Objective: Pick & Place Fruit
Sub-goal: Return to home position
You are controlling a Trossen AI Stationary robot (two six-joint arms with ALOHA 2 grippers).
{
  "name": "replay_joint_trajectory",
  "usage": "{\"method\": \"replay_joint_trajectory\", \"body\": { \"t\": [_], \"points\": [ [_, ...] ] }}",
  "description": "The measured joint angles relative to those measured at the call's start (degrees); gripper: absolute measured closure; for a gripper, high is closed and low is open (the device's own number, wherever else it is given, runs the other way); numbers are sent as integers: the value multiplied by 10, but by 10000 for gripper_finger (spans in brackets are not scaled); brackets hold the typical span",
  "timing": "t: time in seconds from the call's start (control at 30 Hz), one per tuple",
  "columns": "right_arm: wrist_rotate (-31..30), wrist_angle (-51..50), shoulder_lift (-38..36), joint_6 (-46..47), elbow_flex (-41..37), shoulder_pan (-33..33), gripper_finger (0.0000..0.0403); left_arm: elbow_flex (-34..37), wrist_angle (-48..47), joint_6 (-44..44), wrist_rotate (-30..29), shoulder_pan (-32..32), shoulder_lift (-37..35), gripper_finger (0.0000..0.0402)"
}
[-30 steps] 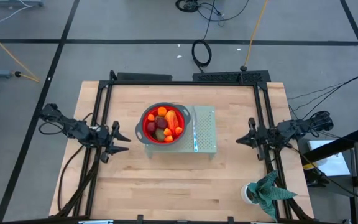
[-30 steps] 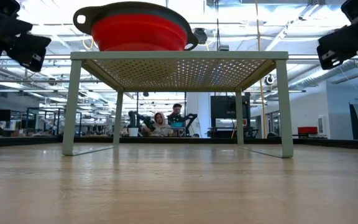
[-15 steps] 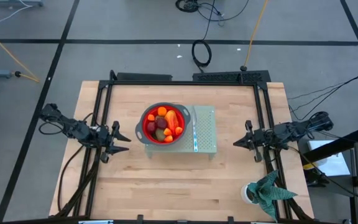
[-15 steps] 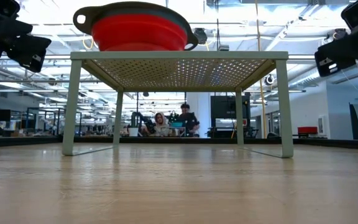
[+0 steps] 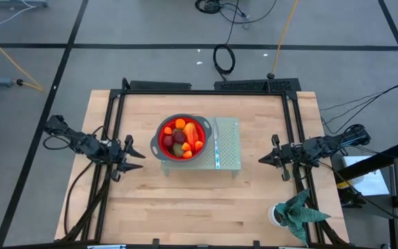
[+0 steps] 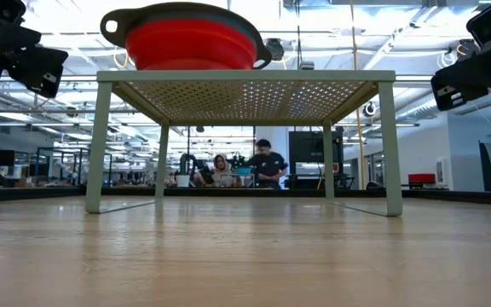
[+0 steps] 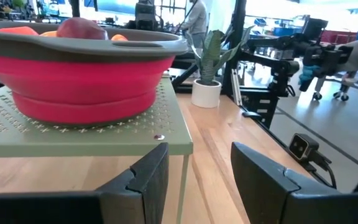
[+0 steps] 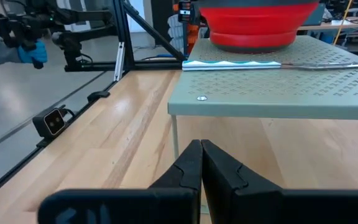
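At mid-table, on the left end of a pale green shelf (image 5: 228, 142): a red bowl (image 5: 162, 138) heaped with the fruit (image 5: 180, 137), in orange, dark red and brownish-green pieces. Just right of the bowl, flat on the shelf, a knife (image 5: 217, 149) with a blue handle. Over the left side of the table (image 5: 199, 200), the left gripper (image 5: 138, 153), fingers spread, nothing between them. Over the right side, the right gripper (image 5: 261, 159), fingers pressed together, empty. In the near right corner, a potted plant (image 5: 296, 213).

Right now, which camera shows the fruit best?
The high view, straight down onto the fruit in the red strainer. The left wrist view catches only tops above the rim; low and right wrist views show none.
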State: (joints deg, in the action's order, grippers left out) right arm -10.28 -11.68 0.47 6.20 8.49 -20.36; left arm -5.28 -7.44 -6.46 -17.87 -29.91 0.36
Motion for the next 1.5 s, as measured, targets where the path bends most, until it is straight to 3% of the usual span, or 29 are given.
{"method": "replay_joint_trajectory", "body": {
  "t": [1.5],
  "points": [
    [-1,12,0,-24,-2,0,399,0,0,1,-6,0,0,229]
  ]
}}
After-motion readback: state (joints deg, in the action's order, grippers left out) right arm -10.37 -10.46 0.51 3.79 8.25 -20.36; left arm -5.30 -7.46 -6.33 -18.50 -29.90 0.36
